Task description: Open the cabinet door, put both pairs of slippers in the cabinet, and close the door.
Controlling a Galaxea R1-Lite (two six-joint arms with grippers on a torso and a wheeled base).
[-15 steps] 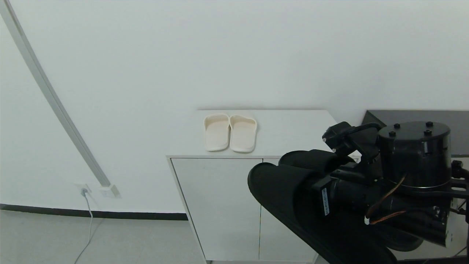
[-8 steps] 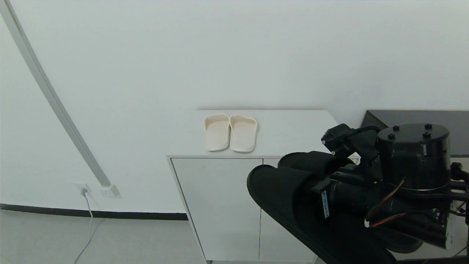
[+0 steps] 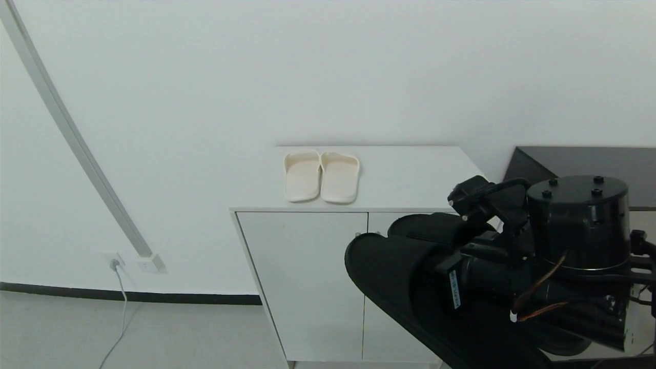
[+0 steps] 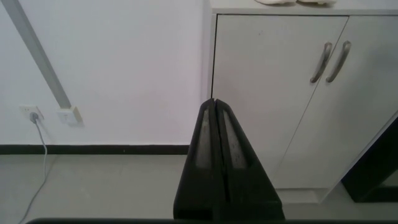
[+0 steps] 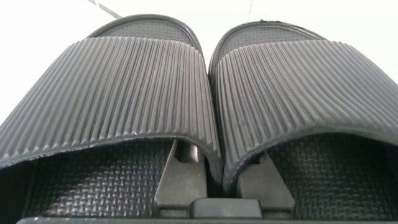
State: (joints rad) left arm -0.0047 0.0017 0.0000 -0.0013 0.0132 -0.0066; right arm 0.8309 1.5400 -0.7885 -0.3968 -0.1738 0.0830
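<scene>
black slippers (image 3: 405,266): held as a pair in the air, in front of the cabinet's right-hand door, long axis running from my wrist out to the toes, which point toward the seam between the doors.
right fingers (image 5: 180,180): closed on the black slippers. One finger sits inside each slipper under its ribbed strap, pinching the two inner walls together.
cream slippers (image 3: 321,176): side by side and touching on the cabinet top, toward its left half, long axis running front to back.
cabinet (image 3: 307,277): both doors shut, so nothing can go inside yet.
door handles (image 4: 331,61): two slim upright bars, close together on either side of the seam.
left fingers (image 4: 205,143): pressed flat together with nothing between them, low down and facing the cabinet front, well apart from the door handles, which sit higher and ahead.
what the next move turns on: my right is loaded and the black slippers block its side of the cabinet, so opening the door falls to my left, I judge. The bars stand upright, so I would part the left fingers and bring them level across a bar, one on each side — then pull outward.
</scene>
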